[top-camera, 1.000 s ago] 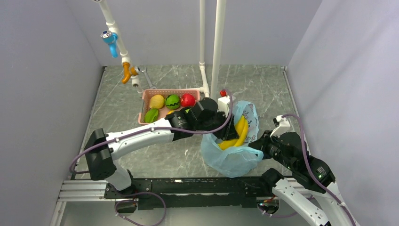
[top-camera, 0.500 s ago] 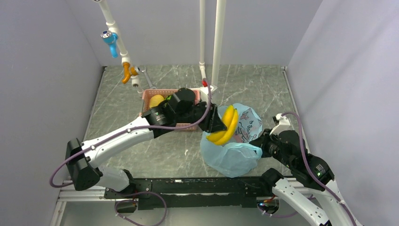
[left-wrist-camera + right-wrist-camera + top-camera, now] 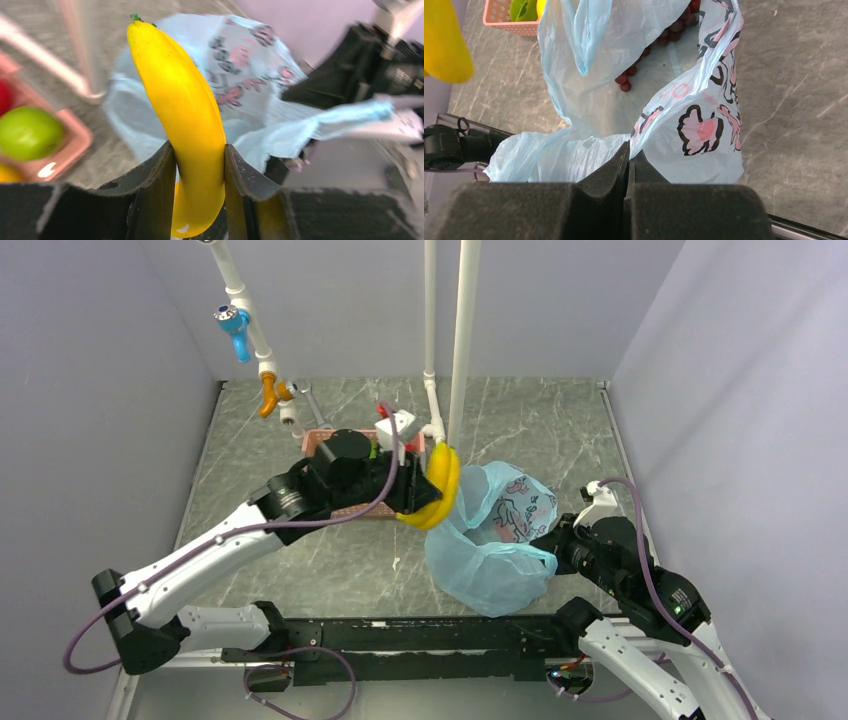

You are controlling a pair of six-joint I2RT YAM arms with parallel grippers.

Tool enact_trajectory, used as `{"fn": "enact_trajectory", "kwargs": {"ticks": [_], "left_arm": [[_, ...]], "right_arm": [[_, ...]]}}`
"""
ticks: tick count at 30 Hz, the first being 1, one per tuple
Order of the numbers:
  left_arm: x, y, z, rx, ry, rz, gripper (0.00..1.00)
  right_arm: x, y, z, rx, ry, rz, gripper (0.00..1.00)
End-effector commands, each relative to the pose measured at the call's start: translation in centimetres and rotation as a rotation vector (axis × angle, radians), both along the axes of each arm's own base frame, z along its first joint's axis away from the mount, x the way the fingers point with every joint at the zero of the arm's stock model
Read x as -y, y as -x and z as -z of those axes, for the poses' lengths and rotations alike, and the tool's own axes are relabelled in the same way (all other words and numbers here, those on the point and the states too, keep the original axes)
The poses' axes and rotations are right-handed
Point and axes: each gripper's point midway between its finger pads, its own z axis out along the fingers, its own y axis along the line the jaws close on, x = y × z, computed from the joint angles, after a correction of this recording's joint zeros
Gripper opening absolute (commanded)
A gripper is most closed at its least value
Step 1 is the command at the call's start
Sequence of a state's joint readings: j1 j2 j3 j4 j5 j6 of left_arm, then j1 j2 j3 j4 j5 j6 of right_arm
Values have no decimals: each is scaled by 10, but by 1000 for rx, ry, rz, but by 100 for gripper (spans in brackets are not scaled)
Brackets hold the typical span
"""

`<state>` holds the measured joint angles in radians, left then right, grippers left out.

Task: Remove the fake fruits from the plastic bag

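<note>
Grasping yellow bananas (image 3: 180, 85), left gripper (image 3: 199, 150) hangs aloft; right gripper (image 3: 628, 150), clenched, seemingly pinches the plastic bag (image 3: 574, 100).

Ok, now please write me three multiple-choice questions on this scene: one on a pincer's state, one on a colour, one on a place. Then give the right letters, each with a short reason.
1. How is the right pincer?
A. wide open, holding nothing
B. shut on the edge of the plastic bag
C. shut on a fruit

2. What colour is the basket?
A. white
B. pink
C. black

3. Where are the bananas?
A. lying in the basket
B. deep inside the plastic bag
C. clamped in the left pincer, held in the air

Answers:
1 B, its jaws meet with blue plastic pinched between them.
2 B, its lattice wall is pink.
3 C, the jaws press on both sides of the yellow fruit.
</note>
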<state>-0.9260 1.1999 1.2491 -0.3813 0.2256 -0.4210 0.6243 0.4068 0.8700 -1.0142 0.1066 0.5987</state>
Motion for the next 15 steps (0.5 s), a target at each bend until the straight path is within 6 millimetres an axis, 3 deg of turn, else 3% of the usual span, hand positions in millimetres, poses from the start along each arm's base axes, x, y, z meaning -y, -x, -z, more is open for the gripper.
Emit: {"fn": "enact_trajectory", "kwargs": {"ticks": [1,4,7,11,15], "left_arm": [[-70,-46,3,42,-90,-459,0],[-114,-64,23,1,-174,-722,0],[-140,-73,47,-46,-283,-859,0],[-153,-83,72,-76,-412,-911,0],[-150,-106,83,-58,-461,-877,0]], "right_arm": [[-3,-8,-17,55,-39,15,0],[-4,-8,-18,54,-38,15,0],[-3,-8,-17,54,-39,15,0],[-4,-8,-18,55,-41,12,0],[-5,-7,-18,55,-42,5,0]]}}
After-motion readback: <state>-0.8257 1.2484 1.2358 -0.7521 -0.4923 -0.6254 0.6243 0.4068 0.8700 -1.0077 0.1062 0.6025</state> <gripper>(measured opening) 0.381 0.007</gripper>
